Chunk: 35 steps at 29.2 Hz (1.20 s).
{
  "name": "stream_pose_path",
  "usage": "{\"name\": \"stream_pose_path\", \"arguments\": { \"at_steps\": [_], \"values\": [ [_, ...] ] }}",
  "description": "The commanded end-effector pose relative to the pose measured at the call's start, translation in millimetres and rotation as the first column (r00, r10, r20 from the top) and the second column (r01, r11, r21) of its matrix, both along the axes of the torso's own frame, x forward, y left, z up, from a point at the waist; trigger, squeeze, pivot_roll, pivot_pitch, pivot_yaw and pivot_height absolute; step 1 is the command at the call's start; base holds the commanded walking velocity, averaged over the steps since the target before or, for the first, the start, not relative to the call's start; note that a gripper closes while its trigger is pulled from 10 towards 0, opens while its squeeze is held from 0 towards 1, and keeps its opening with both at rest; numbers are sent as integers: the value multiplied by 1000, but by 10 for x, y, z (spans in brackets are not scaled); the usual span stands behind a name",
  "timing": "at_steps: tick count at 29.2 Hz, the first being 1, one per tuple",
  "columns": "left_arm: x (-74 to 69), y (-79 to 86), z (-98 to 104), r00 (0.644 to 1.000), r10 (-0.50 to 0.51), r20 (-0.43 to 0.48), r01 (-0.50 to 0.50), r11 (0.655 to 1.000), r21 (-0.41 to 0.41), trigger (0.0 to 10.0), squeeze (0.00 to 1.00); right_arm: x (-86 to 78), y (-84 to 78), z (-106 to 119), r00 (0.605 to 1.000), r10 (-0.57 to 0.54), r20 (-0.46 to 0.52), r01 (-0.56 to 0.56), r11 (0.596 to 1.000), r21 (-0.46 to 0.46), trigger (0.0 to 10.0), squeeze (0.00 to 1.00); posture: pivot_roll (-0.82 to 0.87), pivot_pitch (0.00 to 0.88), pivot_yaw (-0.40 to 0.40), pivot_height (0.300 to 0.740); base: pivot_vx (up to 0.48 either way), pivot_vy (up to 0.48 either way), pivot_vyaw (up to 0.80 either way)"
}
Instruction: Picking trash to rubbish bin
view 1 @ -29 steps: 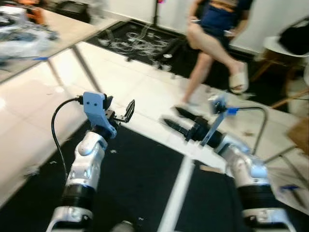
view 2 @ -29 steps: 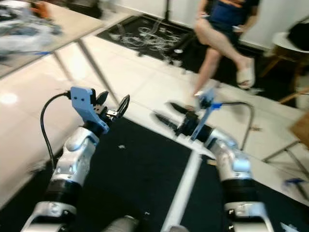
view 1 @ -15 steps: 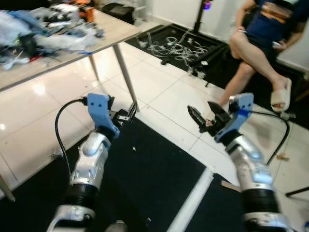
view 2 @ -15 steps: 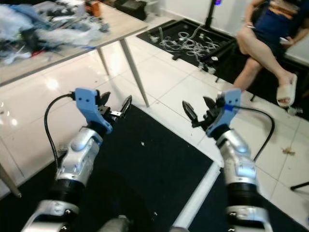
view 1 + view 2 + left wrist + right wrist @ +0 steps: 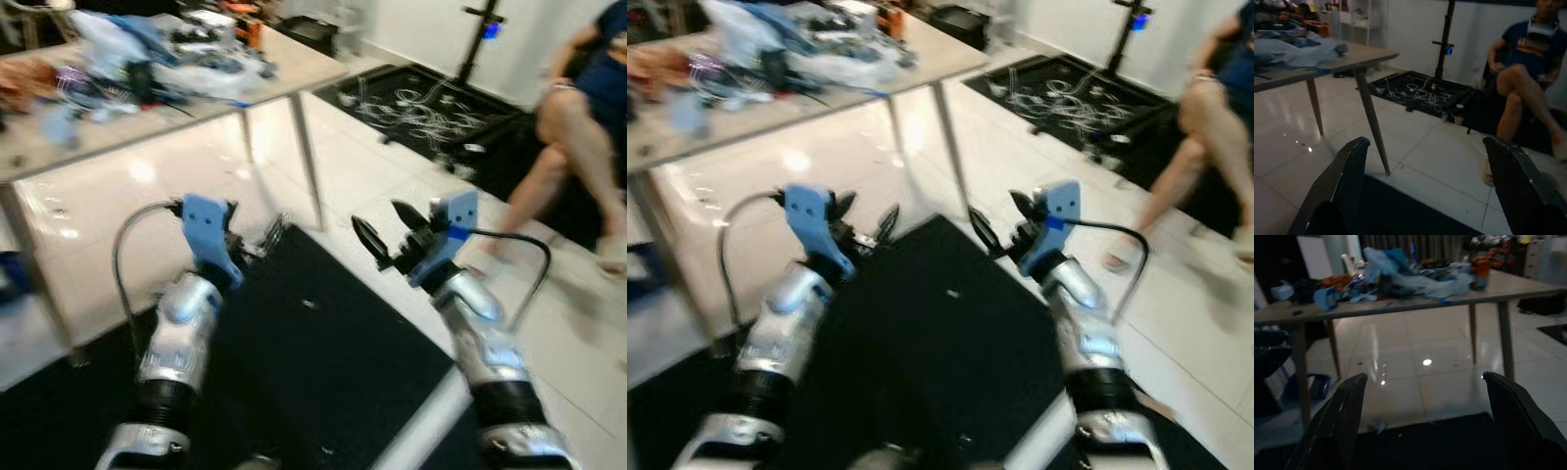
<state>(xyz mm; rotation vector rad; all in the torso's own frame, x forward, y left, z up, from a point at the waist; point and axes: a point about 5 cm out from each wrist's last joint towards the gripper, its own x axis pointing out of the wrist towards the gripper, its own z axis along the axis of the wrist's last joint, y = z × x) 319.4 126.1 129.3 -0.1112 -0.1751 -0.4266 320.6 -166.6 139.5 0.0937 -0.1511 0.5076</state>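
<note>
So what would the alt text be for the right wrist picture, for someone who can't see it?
Two open black gripper fingers frame a dim room where a wooden table, piled with blue bags and clutter, stands on a glossy white tiled floor. A black mat lies under the gripper.

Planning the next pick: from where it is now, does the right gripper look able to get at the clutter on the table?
Probably not yet. The right gripper is open over the black mat, apart from the table; the clutter lies on top, well beyond.
</note>
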Motion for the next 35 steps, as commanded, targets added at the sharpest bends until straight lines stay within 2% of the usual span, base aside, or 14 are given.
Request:
{"name": "stream_pose_path", "arguments": {
  "at_steps": [1,10,15,20,35],
  "values": [
    [-10,-48,-15,1000,-30,-3,30,1000,-3,10000,0,-11,19,10,1000,18,2,-18,1000,4,10000,0,-77,0,-49,740,0,0,656],
    [-2,-54,9,999,-47,10,47,999,6,10000,0,16,36,29,999,34,9,-35,999,23,10000,0,-71,0,-48,740,0,0,611],
    [-6,-71,10,997,-79,18,79,997,16,10000,0,52,38,50,999,35,-9,-34,999,35,10000,0,-71,0,-43,740,0,0,0],
    [-11,-89,20,995,-98,28,98,995,5,10000,0,64,57,21,999,32,-32,-32,999,3,10000,0,-78,0,-48,740,277,0,0],
    [21,-117,65,991,-124,42,124,992,11,10000,0,78,82,69,998,51,-20,-51,998,24,10000,0,-73,0,-38,740,286,0,0]
  ]
}}
